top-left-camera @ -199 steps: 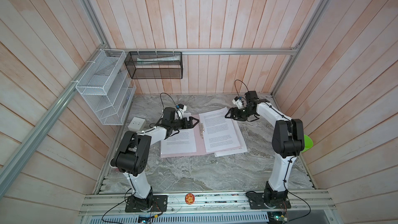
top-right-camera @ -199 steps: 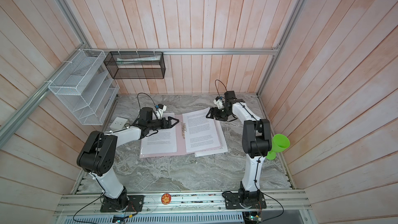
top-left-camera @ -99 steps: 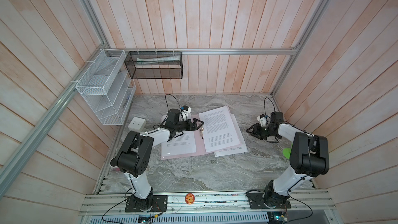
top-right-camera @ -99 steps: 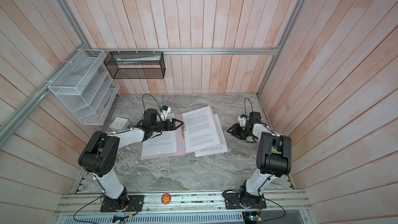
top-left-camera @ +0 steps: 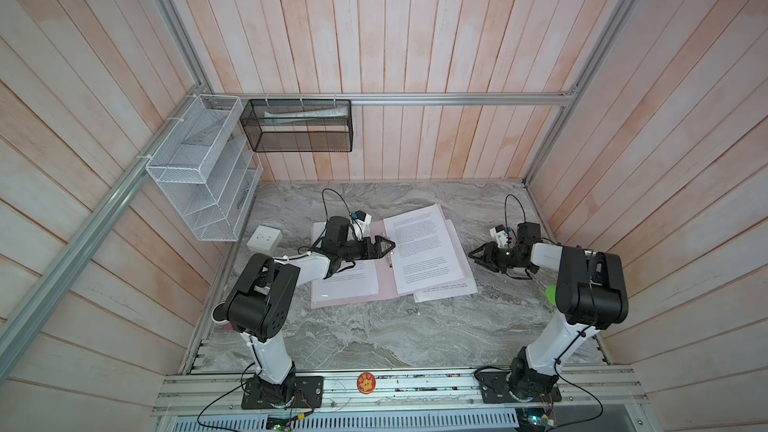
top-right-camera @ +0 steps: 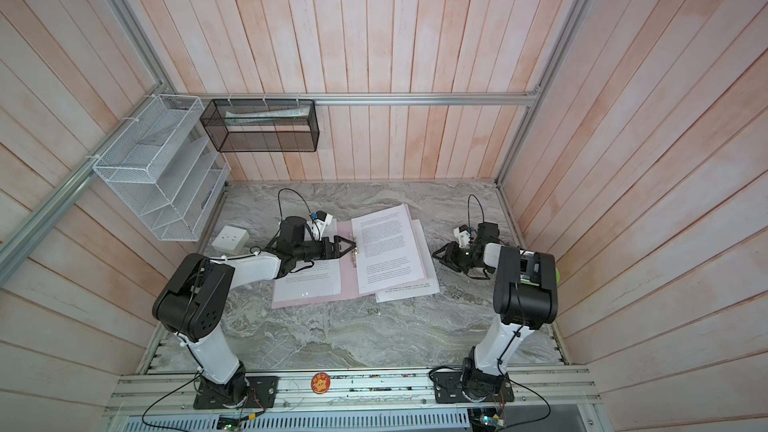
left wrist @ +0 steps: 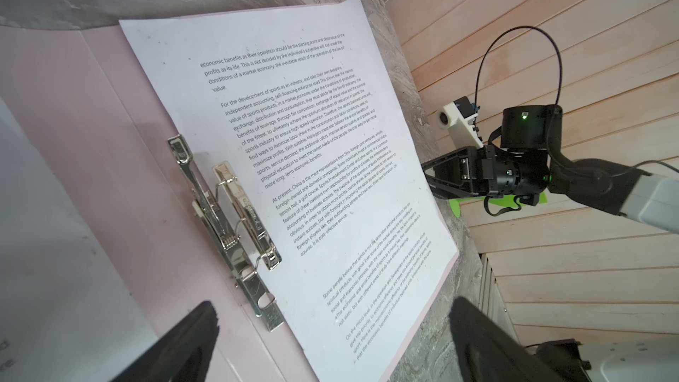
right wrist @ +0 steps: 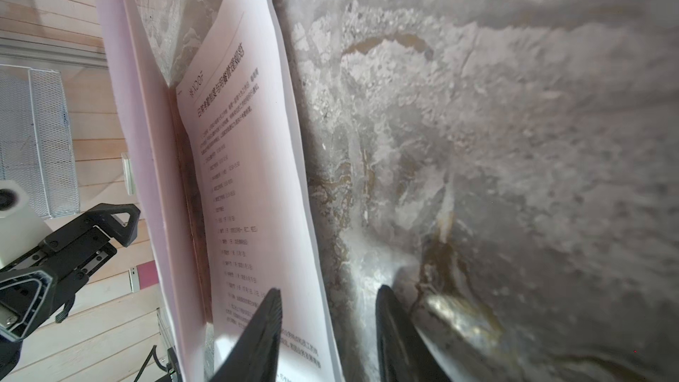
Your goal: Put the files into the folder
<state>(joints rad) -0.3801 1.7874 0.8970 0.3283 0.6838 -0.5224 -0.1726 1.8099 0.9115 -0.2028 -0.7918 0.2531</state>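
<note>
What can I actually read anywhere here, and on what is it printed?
"For the development of sports as an industry": top sheet on the open folder.
"At present, China is the most representative": same sheet.
Chinese print on the lower sheet: too blurred.
The round orange sticker: too small.

Matt paper files (left wrist: 294, 141), smooth pink folder (left wrist: 92, 123) with shiny metal clip (left wrist: 227, 214), on veined stone-look table (top-left-camera: 374, 334).

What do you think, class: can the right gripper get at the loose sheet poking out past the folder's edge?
Probably yes: the right gripper is low at the loose sheet's free edge, jaws apart, and nothing lies between them.
</note>
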